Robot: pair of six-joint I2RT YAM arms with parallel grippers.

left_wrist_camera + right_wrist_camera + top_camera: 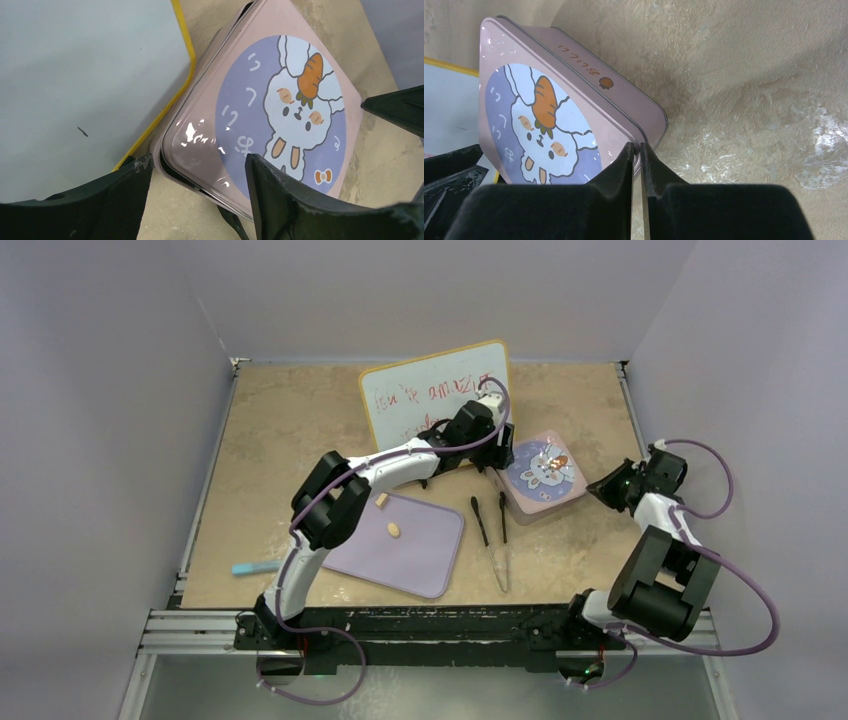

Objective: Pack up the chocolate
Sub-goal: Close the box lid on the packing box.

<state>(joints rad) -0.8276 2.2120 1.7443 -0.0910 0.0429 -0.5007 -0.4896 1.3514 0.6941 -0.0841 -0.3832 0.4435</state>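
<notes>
Two chocolate pieces (394, 530) lie on the lavender tray (430, 560), well left of the pink box (540, 480). The left gripper (197, 162), jaws wide, straddles the box's left corner, likely steadying it. The right gripper (636, 150), almost closed, meets its right rim, probably to open it.

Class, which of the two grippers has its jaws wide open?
The left gripper: it straddles a corner of the pink tin, while the right gripper is almost completely closed.
</notes>
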